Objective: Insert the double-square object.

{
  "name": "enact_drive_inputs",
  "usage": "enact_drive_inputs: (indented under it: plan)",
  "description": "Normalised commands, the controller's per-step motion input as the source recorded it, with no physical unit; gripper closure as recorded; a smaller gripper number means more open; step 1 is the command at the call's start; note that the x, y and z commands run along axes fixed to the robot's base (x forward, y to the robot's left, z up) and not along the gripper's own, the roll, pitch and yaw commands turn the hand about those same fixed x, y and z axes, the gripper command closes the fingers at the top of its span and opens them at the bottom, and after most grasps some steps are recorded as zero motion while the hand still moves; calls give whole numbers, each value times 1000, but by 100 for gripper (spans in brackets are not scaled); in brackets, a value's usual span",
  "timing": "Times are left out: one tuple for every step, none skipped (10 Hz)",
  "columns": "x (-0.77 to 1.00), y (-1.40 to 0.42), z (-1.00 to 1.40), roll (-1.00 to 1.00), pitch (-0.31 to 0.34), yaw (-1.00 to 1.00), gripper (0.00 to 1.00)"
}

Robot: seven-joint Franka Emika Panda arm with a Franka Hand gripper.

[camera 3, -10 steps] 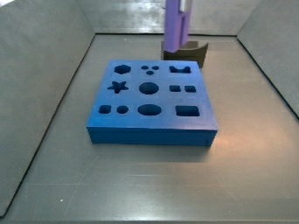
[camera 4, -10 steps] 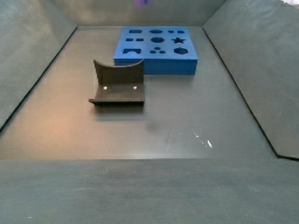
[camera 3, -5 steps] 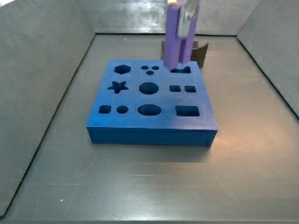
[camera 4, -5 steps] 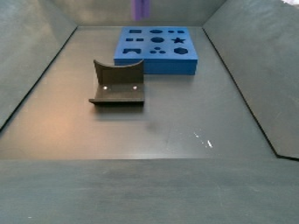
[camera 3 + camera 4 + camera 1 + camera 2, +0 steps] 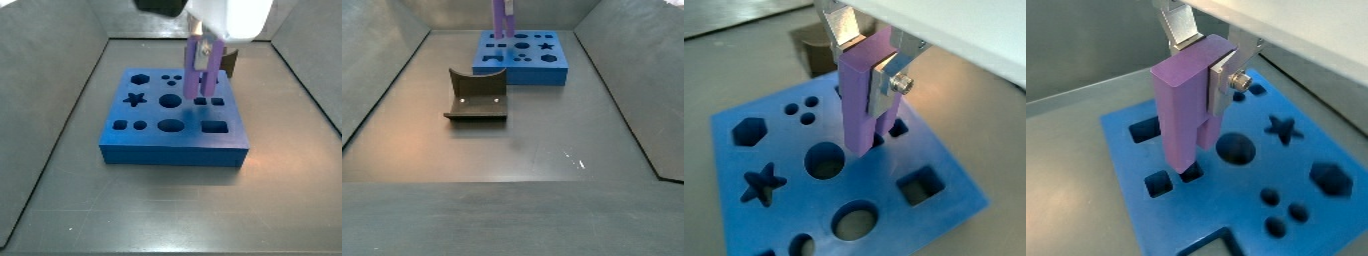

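The double-square object (image 5: 862, 100) is a lilac peg, held upright between my gripper's (image 5: 867, 55) silver fingers; it also shows in the other wrist view (image 5: 1184, 105). My gripper (image 5: 1207, 60) is shut on it. The peg's lower end hangs just over the blue block (image 5: 938, 215), above a small double-square hole (image 5: 1173, 178). In a side view the peg (image 5: 207, 70) stands over the block's (image 5: 174, 140) right side, near a small hole (image 5: 209, 101). In another side view the peg (image 5: 501, 20) is above the block's (image 5: 543, 72) left part.
The dark olive curved holder (image 5: 476, 96) stands empty on the grey floor, in front of the block; it shows behind the block in a side view (image 5: 230, 60). Grey walls enclose the floor on all sides.
The peg and my gripper have come down and moved over the block's right column of holes; the arm's white body now enters a side view.
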Motion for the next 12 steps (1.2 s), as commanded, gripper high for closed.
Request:
enact_drive_inputs:
  plan:
    - [409,146,-269,36,-1,-800,100]
    - [409,146,-274,34,-4,-797,100]
    - [329,154,-229,13,-1,-860,100]
    - [300,163,-220,3,-1,-869,100]
    - [0,17,-37,0,51,-397,100]
    - [17,0,0,0,0,0,100]
    - [-177,-86,-123,-56,-76,-9,100]
    - [-91,-131,-206,-37,-29,77,100]
    - [-71,-9,-243,-16,-29,111,100]
    - [-37,0,-329,0,-20,120,100]
    - [0,0,-480,0,-11,80,100]
    - [0,0,-543,36,-47,63,100]
